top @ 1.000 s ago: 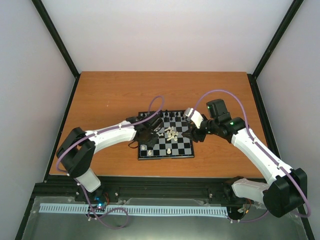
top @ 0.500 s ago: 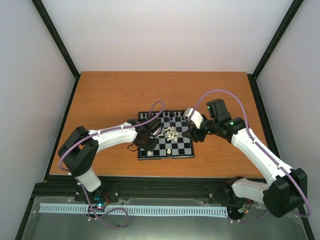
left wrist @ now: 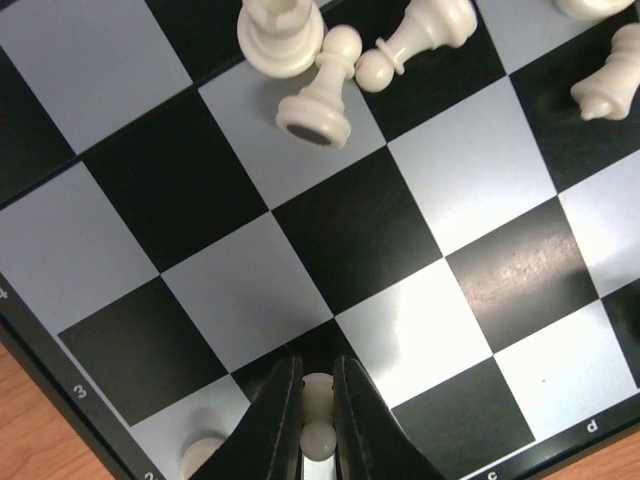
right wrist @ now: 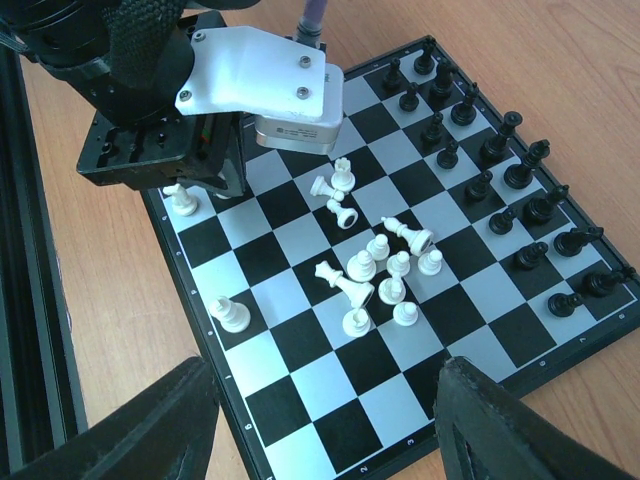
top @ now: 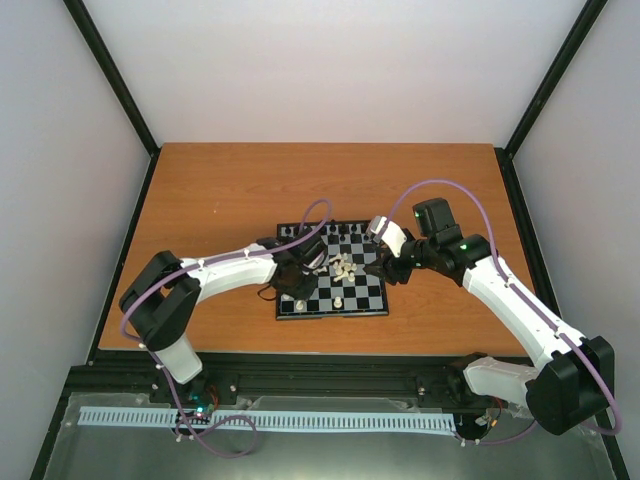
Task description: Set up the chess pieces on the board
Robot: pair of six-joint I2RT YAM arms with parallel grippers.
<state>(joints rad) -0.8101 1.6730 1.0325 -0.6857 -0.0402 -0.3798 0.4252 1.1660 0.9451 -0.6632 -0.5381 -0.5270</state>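
Note:
The board lies mid-table. My left gripper is shut on a cream-white pawn just over a black square by the board's left edge; in the top view it covers that corner. Another white piece stands one square to its left. Toppled white pieces lie further in. My right gripper hangs open above the board's right side, nothing between its fingers. A cluster of white chess pieces, some fallen, fills the middle. Black pieces line two rows on the far side.
A white rook stands alone near the board's edge, and a white pawn stands beside the left wrist housing. Bare wooden table surrounds the board. Purple cables arc over both arms.
The left arm has shifted slightly, its wrist settling over the board's left edge with the jaws staying shut. The right arm has not moved.

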